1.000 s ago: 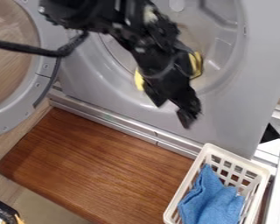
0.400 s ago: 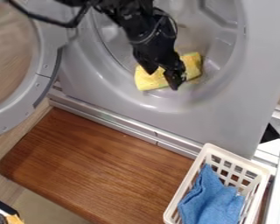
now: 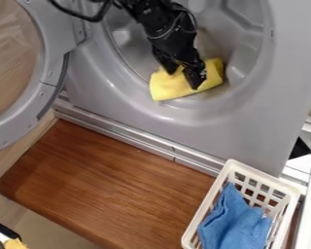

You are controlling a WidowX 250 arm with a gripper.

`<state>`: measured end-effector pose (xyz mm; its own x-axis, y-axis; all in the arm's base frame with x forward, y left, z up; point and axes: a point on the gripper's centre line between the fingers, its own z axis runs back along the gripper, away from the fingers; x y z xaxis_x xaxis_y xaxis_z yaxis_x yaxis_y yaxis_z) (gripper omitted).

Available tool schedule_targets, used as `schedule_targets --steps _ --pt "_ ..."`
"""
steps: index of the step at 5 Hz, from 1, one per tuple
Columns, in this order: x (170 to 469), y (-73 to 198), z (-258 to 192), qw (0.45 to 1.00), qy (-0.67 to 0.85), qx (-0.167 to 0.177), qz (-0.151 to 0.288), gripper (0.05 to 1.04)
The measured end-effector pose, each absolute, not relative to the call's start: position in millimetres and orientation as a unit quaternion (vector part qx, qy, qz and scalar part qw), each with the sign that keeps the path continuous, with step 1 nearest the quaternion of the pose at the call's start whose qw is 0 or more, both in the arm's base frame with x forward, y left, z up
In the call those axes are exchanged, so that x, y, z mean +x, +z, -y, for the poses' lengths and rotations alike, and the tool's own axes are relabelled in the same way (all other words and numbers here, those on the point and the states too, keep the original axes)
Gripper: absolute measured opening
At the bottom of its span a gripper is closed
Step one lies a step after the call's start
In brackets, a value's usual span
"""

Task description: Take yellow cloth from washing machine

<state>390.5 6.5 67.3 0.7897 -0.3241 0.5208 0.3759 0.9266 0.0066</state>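
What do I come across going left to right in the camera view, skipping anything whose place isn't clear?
The washing machine's open round door, then the yellow cloth, then the white basket with the blue cloth in it.

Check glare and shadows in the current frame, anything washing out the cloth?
Camera view: soft pale highlight on the washing machine's lower opening rim, below the yellow cloth; streaky reflections across the door glass; no glare hiding the cloth, its yellow reads clearly. The black fingers cover part of it, so that loss is occlusion, not lighting.
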Motion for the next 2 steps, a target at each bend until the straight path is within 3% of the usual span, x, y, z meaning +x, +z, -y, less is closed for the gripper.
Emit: schedule_targets --steps 2 --pt "398.5 51.7 -8.1 0.945 -0.189 -0.044 0.264 0.36"
